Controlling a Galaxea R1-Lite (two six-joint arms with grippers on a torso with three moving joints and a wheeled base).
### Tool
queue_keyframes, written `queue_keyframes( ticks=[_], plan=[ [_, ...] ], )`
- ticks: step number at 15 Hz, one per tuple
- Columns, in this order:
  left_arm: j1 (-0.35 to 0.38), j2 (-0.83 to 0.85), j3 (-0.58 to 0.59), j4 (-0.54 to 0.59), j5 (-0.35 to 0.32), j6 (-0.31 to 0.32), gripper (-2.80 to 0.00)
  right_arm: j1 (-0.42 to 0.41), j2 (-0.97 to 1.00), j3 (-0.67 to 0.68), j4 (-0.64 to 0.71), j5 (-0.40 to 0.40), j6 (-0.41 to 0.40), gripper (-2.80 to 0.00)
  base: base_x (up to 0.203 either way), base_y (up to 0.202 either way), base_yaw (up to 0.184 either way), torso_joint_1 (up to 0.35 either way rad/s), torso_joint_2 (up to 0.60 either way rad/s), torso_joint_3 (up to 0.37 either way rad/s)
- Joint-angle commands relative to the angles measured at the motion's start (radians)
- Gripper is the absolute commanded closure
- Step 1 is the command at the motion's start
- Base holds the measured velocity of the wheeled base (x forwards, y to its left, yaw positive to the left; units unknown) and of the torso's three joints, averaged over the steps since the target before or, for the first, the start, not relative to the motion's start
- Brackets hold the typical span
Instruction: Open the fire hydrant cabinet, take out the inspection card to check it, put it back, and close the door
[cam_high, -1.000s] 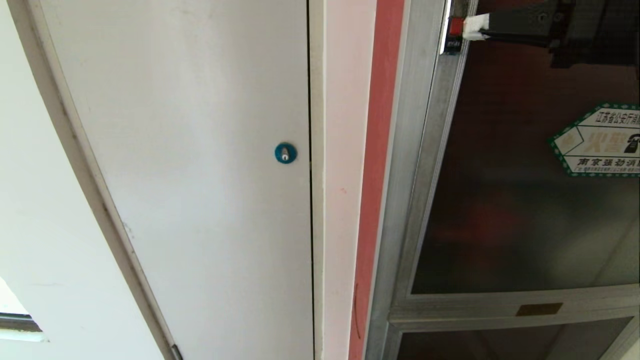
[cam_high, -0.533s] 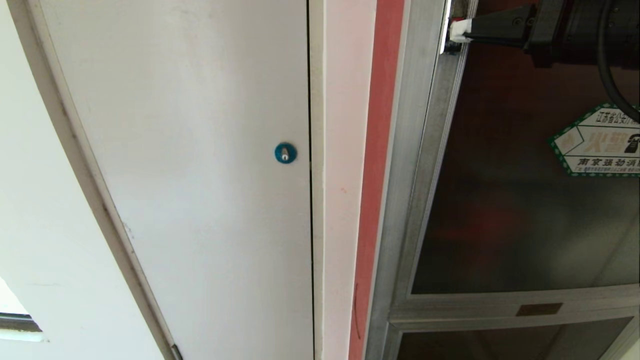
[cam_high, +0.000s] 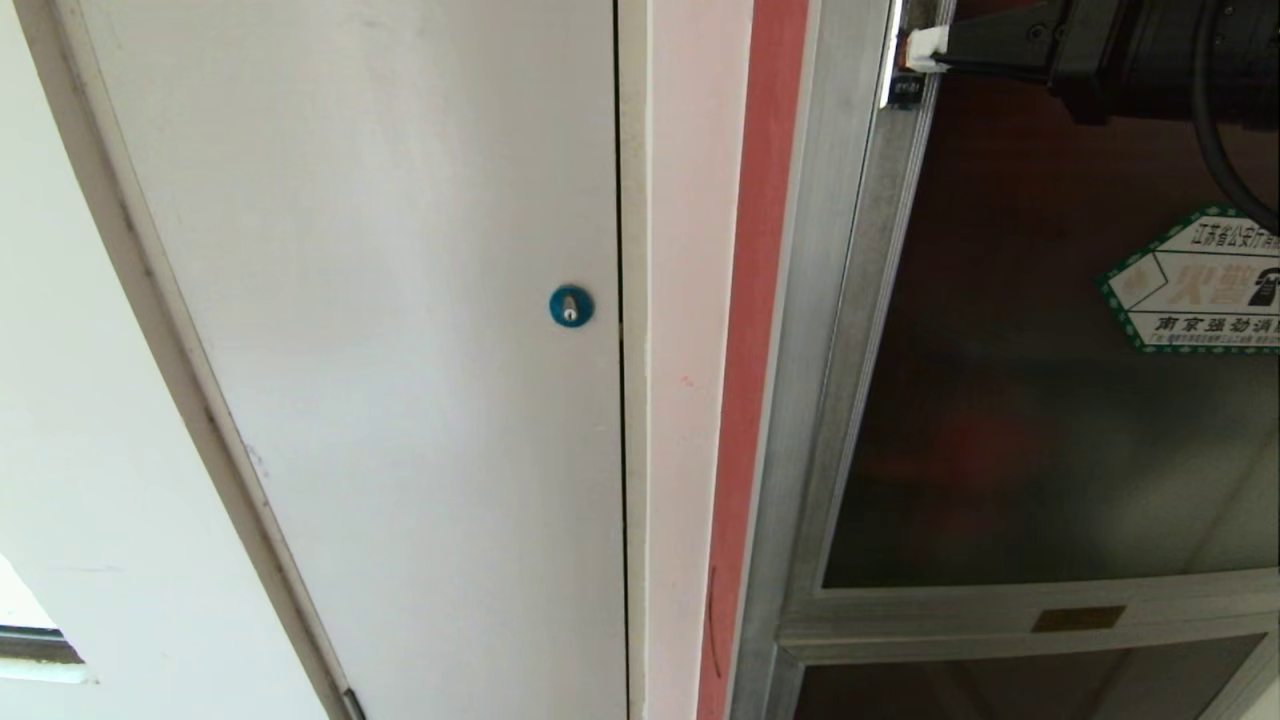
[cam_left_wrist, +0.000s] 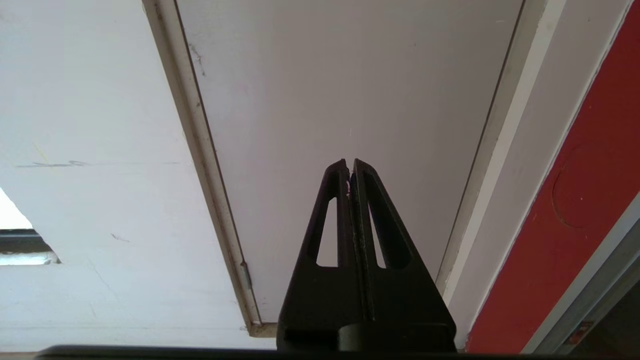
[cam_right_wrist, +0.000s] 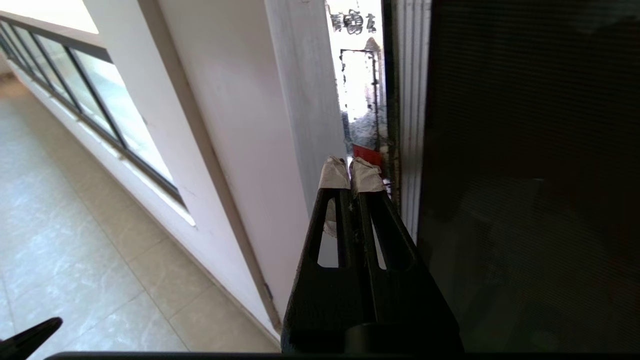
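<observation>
The right gripper (cam_high: 915, 50) was fully closed, holding nothing, its white-taped fingertips (cam_right_wrist: 350, 175) set against the small red latch tab (cam_right_wrist: 366, 153) on the silver frame edge of the door (cam_high: 1020, 400). The fire hydrant cabinet (cam_high: 800, 330) appeared still closed; the inspection card was not visible. The left gripper (cam_left_wrist: 350, 167), closed and empty, was parked facing the white panel (cam_high: 400, 300). Advice: press squarely on the tab, draw outward slowly, avoid slipping onto glass.

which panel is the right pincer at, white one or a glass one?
The door, the large dark glass panel with the hexagonal sticker; right pincer sits shut at its top corner.
</observation>
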Motion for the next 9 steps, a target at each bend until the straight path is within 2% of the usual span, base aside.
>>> queue_keyframes(
  ticks=[1, 9],
  plan=[
    [0.000, 0.001, 0.000, 0.000, 0.000, 0.000, 0.00, -0.013, 0.002, -0.002, 0.001, -0.008, 0.001, 0.00, 0.000, 0.000, 0.000, 0.000, 0.00, 0.000],
    [0.000, 0.001, 0.000, 0.000, 0.000, 0.000, 0.00, -0.013, 0.011, 0.001, 0.010, -0.010, -0.010, 0.00, 0.000, 0.000, 0.000, 0.000, 0.00, 0.000]
  ],
)
